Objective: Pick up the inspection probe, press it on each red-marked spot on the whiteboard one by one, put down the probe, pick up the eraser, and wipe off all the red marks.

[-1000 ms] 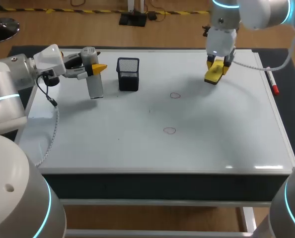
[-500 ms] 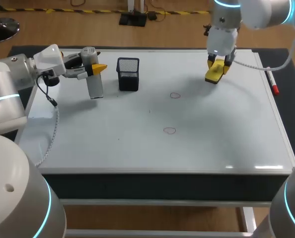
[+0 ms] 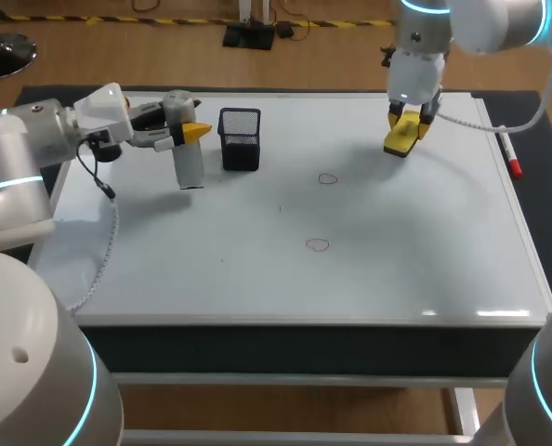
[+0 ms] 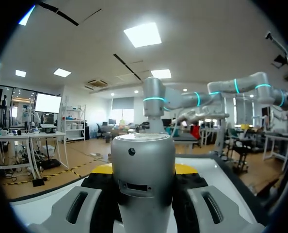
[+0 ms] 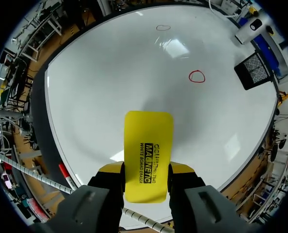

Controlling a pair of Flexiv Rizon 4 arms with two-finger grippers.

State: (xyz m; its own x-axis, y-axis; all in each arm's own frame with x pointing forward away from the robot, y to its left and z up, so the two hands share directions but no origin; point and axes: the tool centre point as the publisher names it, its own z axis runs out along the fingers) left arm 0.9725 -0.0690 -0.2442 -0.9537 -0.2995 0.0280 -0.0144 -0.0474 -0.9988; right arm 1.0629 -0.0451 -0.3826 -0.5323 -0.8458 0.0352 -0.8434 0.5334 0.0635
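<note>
Smooth grey cylindrical probe (image 3: 190,165) sits clamped within the left claw (image 3: 185,131); flat yellow rectangular eraser (image 5: 148,145) is clamped within the right claw (image 5: 146,169).

Glossy whiteboard (image 3: 397,269), glare at lower right; matt silvery probe (image 3: 185,139); black wire-mesh basket (image 3: 240,139); smooth yellow plastic eraser (image 3: 401,137).

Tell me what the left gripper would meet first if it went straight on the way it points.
Probably the mesh cup. The left gripper, shut on the probe, points sideways at it from close by. Its height is hard to judge from the head view, so it might pass over the rim.
</note>
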